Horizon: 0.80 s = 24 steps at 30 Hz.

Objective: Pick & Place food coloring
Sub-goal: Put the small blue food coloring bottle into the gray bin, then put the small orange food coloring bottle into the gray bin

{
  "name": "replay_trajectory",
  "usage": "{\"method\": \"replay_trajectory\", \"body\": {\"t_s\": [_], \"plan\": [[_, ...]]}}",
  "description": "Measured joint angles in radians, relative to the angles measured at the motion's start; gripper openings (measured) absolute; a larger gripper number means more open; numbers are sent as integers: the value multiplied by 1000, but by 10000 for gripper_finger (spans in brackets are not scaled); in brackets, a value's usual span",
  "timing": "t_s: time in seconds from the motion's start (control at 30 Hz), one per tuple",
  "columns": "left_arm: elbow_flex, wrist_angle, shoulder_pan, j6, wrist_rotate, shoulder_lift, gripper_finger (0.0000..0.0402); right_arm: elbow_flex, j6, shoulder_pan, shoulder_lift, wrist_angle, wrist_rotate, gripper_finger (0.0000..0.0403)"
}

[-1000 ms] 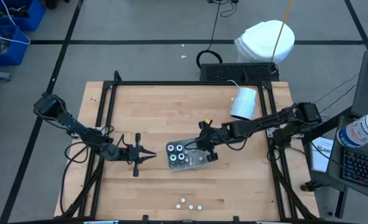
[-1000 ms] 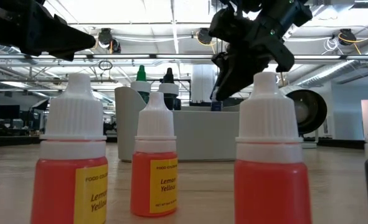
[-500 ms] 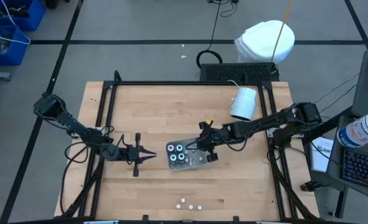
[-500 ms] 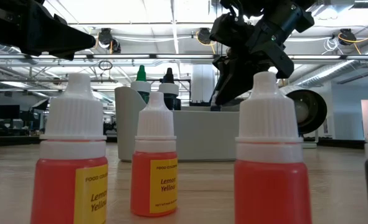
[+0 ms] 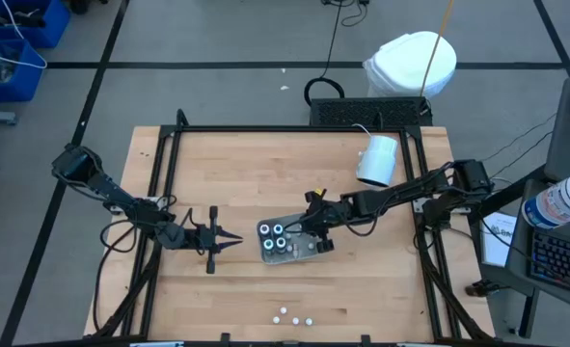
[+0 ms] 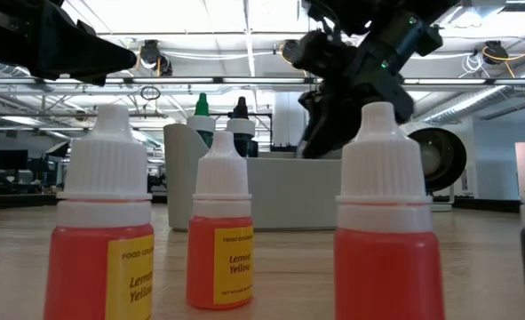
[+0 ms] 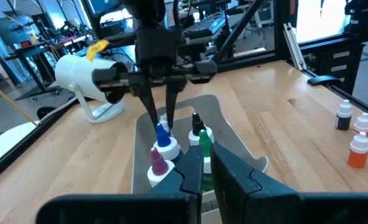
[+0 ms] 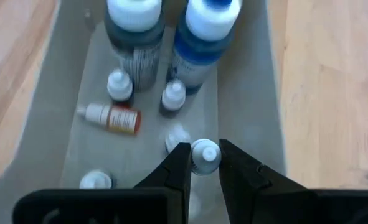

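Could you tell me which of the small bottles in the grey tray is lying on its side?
It is the orange-bodied bottle with the white cap, lying flat on the tray floor; the other small bottles there stand upright, caps up.

My right arm reaches in from the table's right edge, stretched long and low toward the middle, its wrist tipped downward. The right gripper (image 5: 315, 229) hangs there with its two dark fingers (image 8: 179, 167) pointing down, drawn close together with only a narrow gap between them, and a small white-capped bottle (image 8: 205, 155) sits in that gap. My left arm comes in from the left edge, elbow bent, forearm lying low. The left gripper (image 5: 229, 241) points toward the centre, its fingers (image 7: 233, 171) nearly together.
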Motion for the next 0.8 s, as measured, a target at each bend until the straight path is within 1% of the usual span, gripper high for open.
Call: {"method": "replay_trajectory", "body": {"t_s": [0.4,0.5,0.7,0.8], "plan": [[0,-1,1,8,0,0,35,0,3,-5,13,0,2,54],[0,-1,1,8,0,0,35,0,9,-6,13,0,3,67],[0,-1,1,7,0,0,35,0,34,-11,13,0,3,105],[0,-1,1,7,1,0,35,0,34,-12,13,0,3,114]]}}
